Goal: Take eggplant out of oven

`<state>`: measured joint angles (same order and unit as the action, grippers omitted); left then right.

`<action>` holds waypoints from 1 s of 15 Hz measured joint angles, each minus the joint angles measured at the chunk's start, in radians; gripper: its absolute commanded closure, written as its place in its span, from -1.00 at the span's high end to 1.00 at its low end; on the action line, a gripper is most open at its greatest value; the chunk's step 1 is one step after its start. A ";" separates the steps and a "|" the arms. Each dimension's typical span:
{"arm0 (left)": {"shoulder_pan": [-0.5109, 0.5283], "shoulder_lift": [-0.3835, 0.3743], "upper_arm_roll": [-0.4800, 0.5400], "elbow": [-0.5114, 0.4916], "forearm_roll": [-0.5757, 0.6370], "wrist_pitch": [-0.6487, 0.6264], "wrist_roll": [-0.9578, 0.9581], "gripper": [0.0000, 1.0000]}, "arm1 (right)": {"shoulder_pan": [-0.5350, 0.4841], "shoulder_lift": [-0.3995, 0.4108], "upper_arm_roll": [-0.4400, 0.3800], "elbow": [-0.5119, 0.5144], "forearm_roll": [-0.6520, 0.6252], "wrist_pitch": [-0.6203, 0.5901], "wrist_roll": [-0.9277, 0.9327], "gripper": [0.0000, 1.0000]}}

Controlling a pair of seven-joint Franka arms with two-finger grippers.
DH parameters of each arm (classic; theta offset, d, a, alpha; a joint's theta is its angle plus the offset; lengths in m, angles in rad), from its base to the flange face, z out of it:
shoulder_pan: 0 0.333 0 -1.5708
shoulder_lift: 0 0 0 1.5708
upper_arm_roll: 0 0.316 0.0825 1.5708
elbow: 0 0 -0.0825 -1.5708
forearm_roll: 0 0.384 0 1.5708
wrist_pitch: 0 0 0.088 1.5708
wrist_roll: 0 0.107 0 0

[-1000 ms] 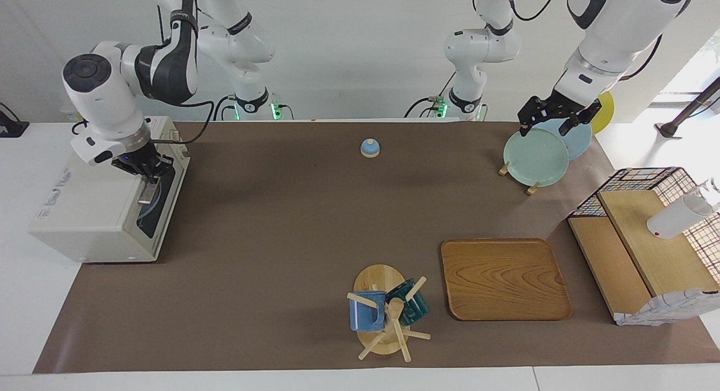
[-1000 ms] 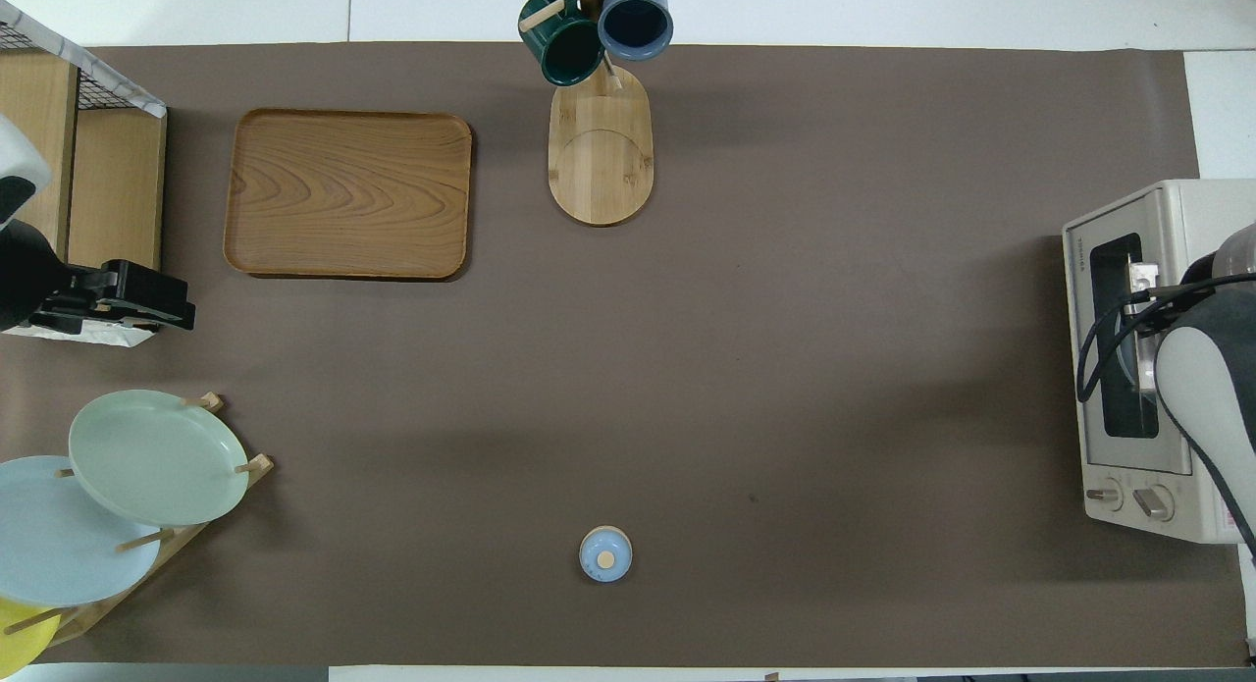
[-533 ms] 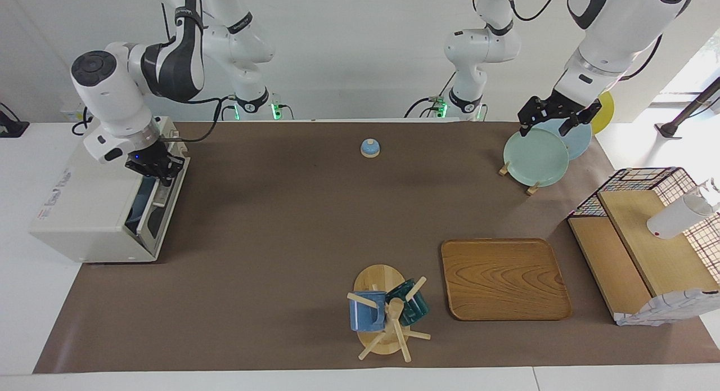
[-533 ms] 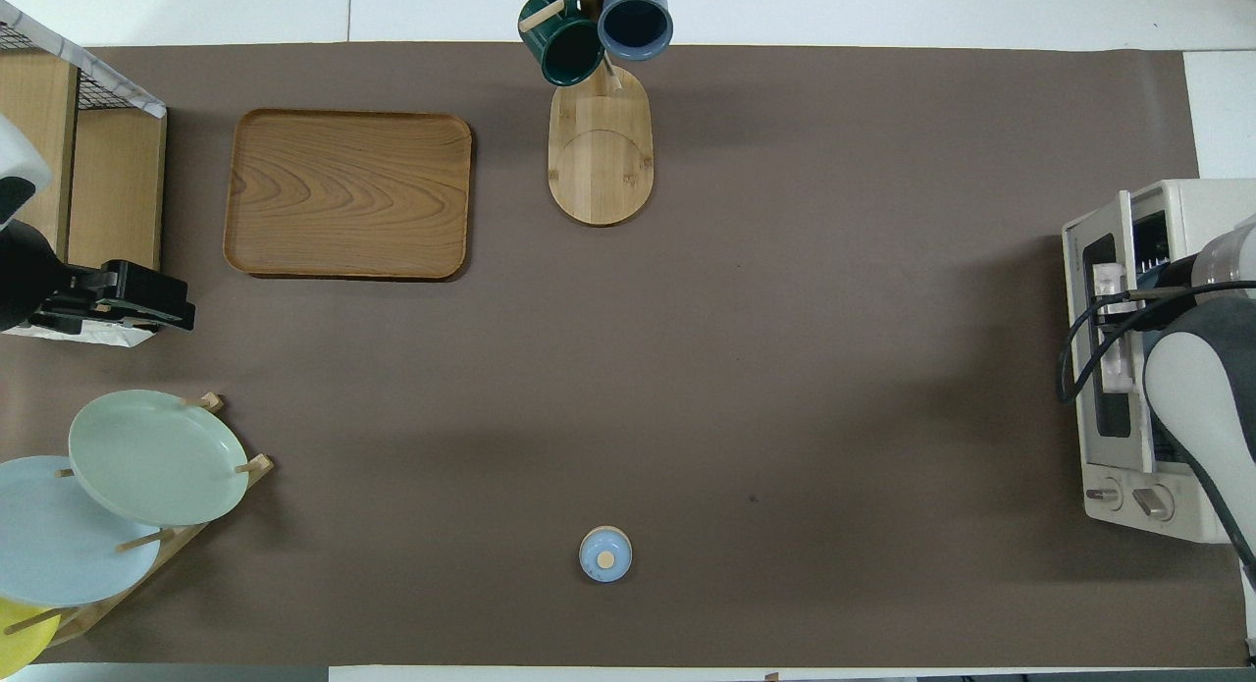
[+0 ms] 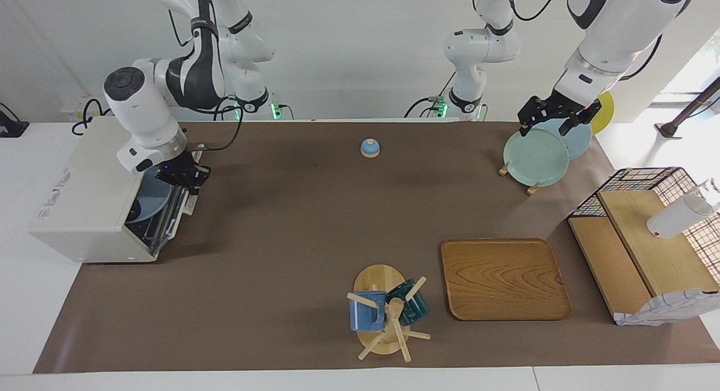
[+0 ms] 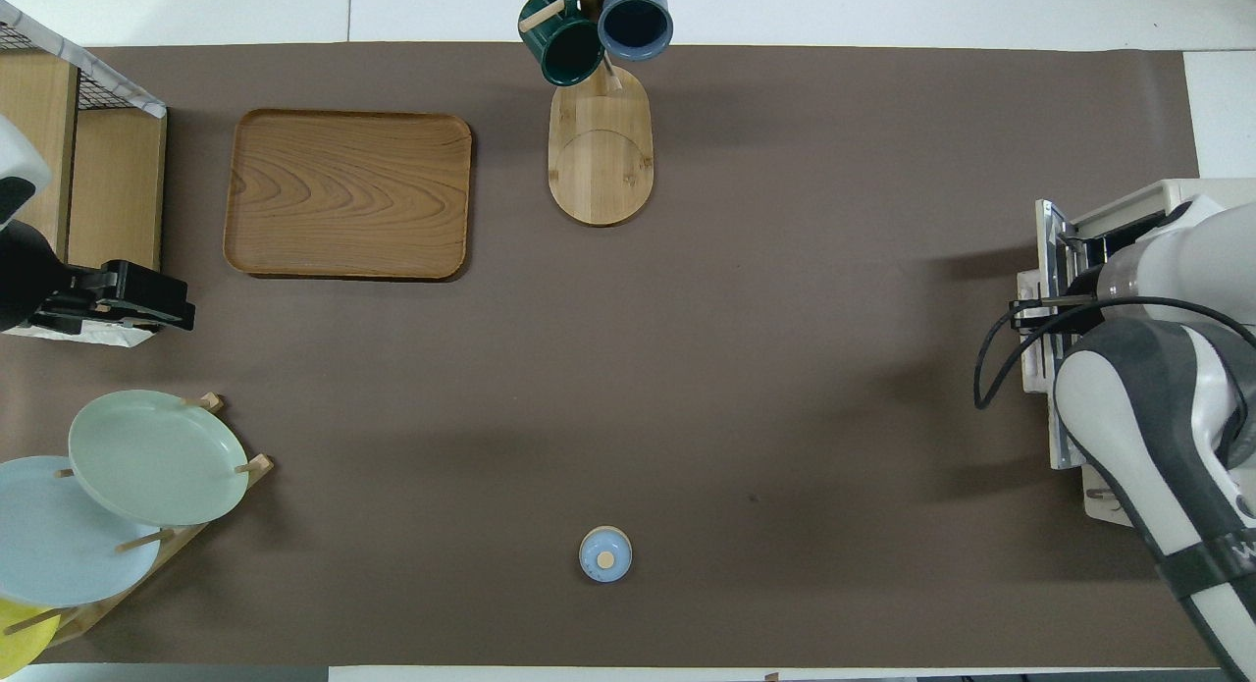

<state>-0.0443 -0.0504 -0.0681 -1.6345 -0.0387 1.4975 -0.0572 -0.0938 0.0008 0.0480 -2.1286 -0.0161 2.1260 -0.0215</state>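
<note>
The off-white oven [image 5: 84,188] stands at the right arm's end of the table; it also shows in the overhead view [image 6: 1177,196]. Its glass door [image 5: 171,214] hangs partly open, tilted out toward the table's middle. My right gripper [image 5: 190,180] is shut on the door's handle at its top edge; in the overhead view the right gripper [image 6: 1042,311] is mostly under the arm. A blue plate [image 5: 151,198] shows inside the oven. The eggplant is not clearly visible. My left gripper [image 5: 554,120] waits open over the plate rack.
A small blue bell [image 5: 369,148] sits near the robots. A plate rack [image 5: 534,150] with several plates stands at the left arm's end. A wooden tray [image 5: 504,278], a mug tree [image 5: 388,315] with two mugs and a wire-sided wooden shelf [image 5: 647,250] lie farther out.
My right gripper has moved away from the oven's front with the handle, swinging the door from nearly shut to partly open. The plate inside has come into view. The left arm has not moved.
</note>
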 measured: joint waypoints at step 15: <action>0.000 0.000 -0.001 0.000 0.000 0.000 0.000 1.00 | 0.056 0.201 0.006 -0.026 -0.004 0.282 0.117 -1.00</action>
<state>-0.0447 -0.0504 -0.0687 -1.6345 -0.0387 1.4972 -0.0572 -0.0376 0.2020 0.0540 -2.1550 -0.0204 2.4077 0.0951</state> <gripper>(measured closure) 0.000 0.991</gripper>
